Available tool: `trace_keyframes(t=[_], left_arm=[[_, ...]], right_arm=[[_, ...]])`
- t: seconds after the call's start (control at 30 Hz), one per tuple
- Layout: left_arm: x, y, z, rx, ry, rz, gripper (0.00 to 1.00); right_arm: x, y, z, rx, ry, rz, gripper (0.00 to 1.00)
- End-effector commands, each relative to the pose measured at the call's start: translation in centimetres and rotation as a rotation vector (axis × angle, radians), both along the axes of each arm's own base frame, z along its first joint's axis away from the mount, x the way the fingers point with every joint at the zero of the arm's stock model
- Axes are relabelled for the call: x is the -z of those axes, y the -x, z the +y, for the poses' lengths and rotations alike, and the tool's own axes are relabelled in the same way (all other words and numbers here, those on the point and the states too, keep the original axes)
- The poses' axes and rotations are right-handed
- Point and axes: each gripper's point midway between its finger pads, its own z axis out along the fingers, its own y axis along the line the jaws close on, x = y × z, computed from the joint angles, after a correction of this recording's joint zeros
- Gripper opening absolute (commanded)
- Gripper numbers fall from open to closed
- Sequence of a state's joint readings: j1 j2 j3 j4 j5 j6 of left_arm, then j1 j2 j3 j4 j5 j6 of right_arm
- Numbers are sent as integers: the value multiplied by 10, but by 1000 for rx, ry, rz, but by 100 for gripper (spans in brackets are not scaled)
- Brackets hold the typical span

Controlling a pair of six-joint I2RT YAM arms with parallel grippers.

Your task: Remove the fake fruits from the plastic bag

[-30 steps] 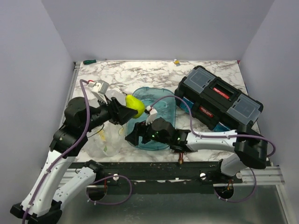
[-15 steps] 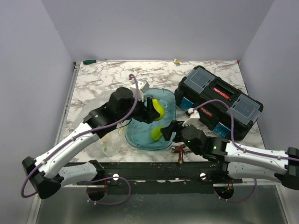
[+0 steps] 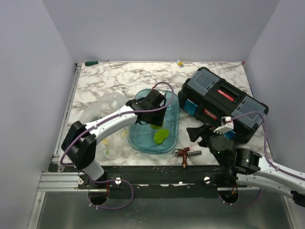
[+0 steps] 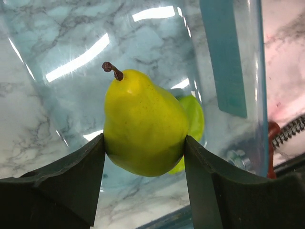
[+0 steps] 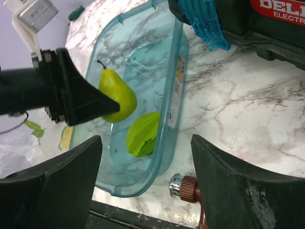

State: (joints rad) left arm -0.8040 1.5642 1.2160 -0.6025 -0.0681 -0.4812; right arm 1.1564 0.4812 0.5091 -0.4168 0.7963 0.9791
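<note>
The left gripper (image 4: 144, 143) — jaws clamped on the yellow-green pear (image 5: 117, 95), low over the teal tray (image 5: 177, 95) | right gripper (image 3: 196, 135) wide open, empty | plastic bag (image 3: 97, 112) left of tray | Best: lower beside the light green fruit (image 5: 143, 133), release gently — pears roll.

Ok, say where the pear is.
Left wrist view: the pear is clamped in the left gripper, over the teal tray, near the light green fruit.

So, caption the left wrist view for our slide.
Left end effector grips a yellow pear over the teal tray.
</note>
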Motion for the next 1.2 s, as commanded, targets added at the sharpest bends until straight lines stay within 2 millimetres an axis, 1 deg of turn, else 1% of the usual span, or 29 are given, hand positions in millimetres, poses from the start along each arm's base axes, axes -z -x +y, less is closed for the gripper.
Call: trace_keyframes(t=[0.0, 0.03, 0.07, 0.1, 0.13, 0.17, 0.2, 0.23, 0.27, 0.43, 0.53, 0.6, 0.7, 0.83, 0.87, 0.9, 0.93, 0.97, 1.0, 1.03, 1.1, 1.13, 1.17], left_arm=[[-2, -31, -3, -4, -42, -6, 22], [2, -37, -6, 9, -57, 5, 23], [1, -44, -11, 25, -59, 17, 24], [6, -51, -16, 37, -67, 40, 24], [7, -58, -22, 50, -66, 52, 25], [16, -64, -25, 55, -83, 77, 26], [17, -67, -30, 66, -81, 104, 26], [23, -69, -33, 73, -91, 127, 26], [25, -71, -37, 84, -87, 133, 26], [44, -65, -46, 105, -63, 193, 32], [50, -57, -52, 125, -42, 221, 35], [52, -53, -55, 137, -25, 229, 41], [52, -51, -56, 143, -12, 233, 56], [46, -52, -56, 129, 11, 222, 68], [44, -53, -56, 127, 19, 220, 73], [41, -52, -57, 129, 26, 218, 75], [37, -53, -57, 130, 32, 212, 81], [32, -52, -59, 140, 46, 207, 82], [25, -50, -60, 156, 57, 206, 86], [16, -47, -59, 164, 57, 206, 86], [-9, -45, -52, 166, 68, 163, 88], [-27, -42, -49, 169, 87, 128, 88], [-40, -39, -44, 170, 100, 104, 88]], right_arm=[[18, -1, -1, 16, 78, 39, 78], [20, -1, 1, 10, 89, 46, 78], [22, -2, 4, 6, 94, 50, 78], [22, -3, 7, 2, 95, 52, 78], [22, -3, 9, -6, 97, 54, 78], [21, -3, 12, -15, 97, 53, 78], [20, -3, 14, -21, 95, 51, 78], [18, -3, 17, -29, 94, 50, 78], [18, -3, 17, -30, 92, 49, 78], [17, -2, 16, -30, 75, 44, 78], [17, -2, 13, -23, 69, 36, 78], [18, -3, 13, -21, 71, 35, 78], [18, -3, 14, -25, 76, 35, 78], [22, -3, 20, -36, 94, 46, 78], [23, -3, 21, -39, 97, 50, 78], [23, -3, 22, -42, 99, 52, 78], [24, -3, 23, -44, 101, 56, 78], [24, -3, 24, -49, 100, 59, 78], [25, -2, 24, -53, 100, 61, 78], [25, -2, 25, -56, 97, 62, 78], [25, -2, 26, -61, 95, 62, 78], [26, -2, 27, -63, 94, 61, 78], [27, -2, 28, -64, 95, 62, 78]])
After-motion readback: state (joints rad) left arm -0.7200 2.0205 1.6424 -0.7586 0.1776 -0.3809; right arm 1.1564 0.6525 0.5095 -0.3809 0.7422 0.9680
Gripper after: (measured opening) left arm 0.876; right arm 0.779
